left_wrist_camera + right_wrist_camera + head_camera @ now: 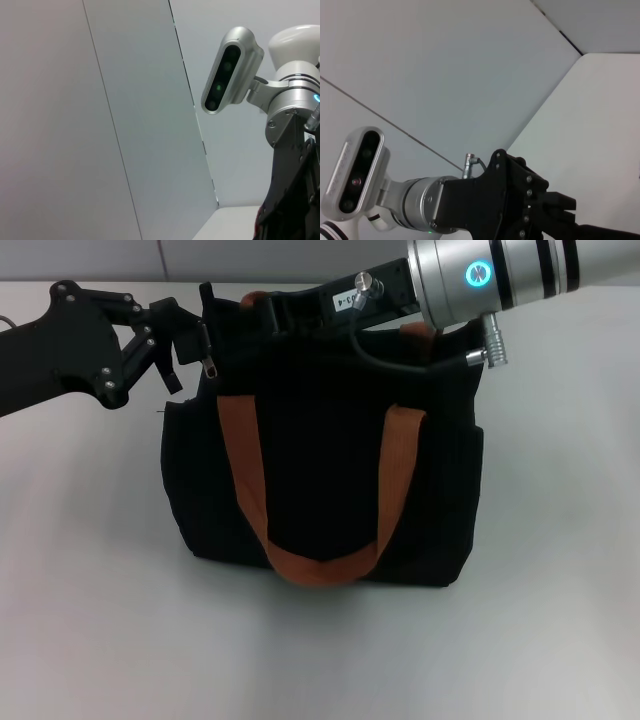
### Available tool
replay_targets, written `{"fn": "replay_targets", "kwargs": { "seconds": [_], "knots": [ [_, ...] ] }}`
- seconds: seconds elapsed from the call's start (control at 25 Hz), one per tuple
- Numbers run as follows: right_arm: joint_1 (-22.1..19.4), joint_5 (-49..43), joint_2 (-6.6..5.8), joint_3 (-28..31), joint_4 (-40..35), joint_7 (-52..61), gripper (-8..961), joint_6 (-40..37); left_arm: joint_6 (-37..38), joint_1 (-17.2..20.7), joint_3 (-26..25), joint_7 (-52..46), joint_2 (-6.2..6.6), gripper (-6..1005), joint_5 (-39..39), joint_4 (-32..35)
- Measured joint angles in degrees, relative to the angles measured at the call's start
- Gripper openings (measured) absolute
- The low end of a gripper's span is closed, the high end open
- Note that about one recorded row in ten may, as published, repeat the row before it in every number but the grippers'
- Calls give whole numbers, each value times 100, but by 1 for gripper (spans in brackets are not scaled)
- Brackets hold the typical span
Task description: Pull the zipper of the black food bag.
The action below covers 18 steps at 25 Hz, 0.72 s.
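Note:
The black food bag [320, 470] stands upright in the middle of the head view, with its rust-orange strap handles [245, 475] hanging down its front. The silver zipper pull [210, 366] dangles at the bag's top left corner. My left gripper [188, 345] reaches in from the left and sits right against that corner, next to the pull. My right gripper [268, 306] reaches across the bag's top edge from the right, its tip hidden behind the bag's rim. Neither wrist view shows the bag or the zipper.
The bag stands on a plain white table [90, 590]. A wall rises behind it [200, 260]. The right arm's silver wrist [480, 280] and its cable [400, 365] hang over the bag's top right. The right wrist view shows the left gripper body [520, 210].

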Motion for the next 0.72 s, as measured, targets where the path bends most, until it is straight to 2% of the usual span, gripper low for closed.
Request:
{"fn": "replay_targets", "kwargs": {
  "seconds": [0.72],
  "knots": [
    [84, 85, 35, -145, -6, -141, 748, 0, -78, -209, 1, -71, -98, 31, 8, -60]
  ]
}}
